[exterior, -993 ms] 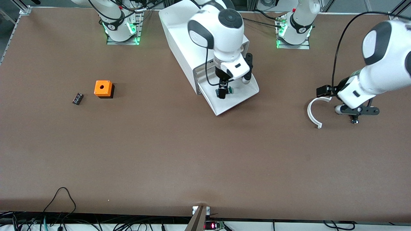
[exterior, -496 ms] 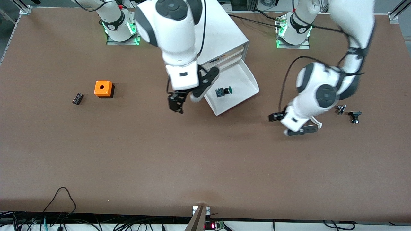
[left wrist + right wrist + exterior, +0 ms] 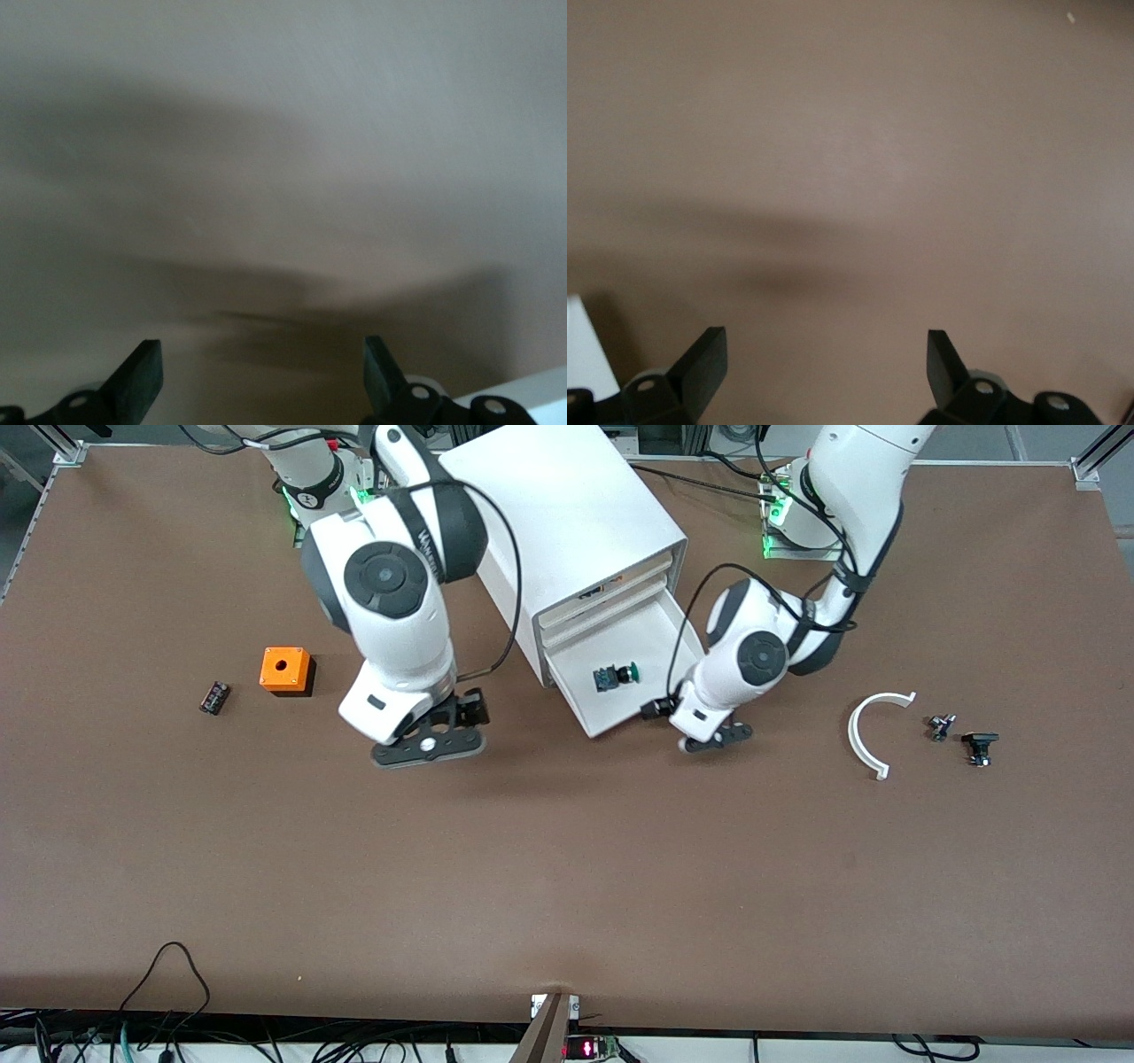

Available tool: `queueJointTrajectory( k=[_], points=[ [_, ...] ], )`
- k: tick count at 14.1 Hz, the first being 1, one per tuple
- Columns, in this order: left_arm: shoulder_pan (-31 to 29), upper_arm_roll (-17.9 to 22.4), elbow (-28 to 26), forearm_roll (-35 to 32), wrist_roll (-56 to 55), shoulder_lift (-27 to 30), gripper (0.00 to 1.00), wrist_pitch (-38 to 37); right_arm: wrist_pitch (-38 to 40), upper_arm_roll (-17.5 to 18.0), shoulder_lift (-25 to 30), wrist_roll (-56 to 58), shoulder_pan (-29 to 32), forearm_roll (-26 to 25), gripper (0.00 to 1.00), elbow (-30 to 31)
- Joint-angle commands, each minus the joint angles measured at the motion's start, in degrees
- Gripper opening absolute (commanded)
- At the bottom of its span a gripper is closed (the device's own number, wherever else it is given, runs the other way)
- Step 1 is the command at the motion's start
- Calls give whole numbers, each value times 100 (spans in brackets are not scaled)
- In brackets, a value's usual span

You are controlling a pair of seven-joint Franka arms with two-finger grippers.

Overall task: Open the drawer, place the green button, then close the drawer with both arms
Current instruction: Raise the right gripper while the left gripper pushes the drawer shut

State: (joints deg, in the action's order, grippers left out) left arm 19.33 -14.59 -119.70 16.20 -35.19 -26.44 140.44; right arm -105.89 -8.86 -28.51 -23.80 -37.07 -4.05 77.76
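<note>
Button (image 3: 614, 677) lying in the pulled-out drawer (image 3: 651, 691), left gripper (image 3: 261, 376) low over the worktop (image 3: 567, 868) beside the drawer's front, jaws wide, right gripper (image 3: 824, 372) over bare worktop, jaws wide and empty
</note>
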Motion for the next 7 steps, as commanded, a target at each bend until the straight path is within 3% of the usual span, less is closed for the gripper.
queueJointTrajectory(
  k=[1,4,7],
  points=[
    [-8,-578,-396,243,-31,323,100,-60,-500,68,285,-344,619,45,100,547],
    [-17,-965,-615,269,-31,517,100,-174,-627,103,442,-248,1411,88,100,591],
    [-17,-1019,-625,269,3,552,100,-262,-511,165,1030,-186,1894,71,100,1117]
  ],
)
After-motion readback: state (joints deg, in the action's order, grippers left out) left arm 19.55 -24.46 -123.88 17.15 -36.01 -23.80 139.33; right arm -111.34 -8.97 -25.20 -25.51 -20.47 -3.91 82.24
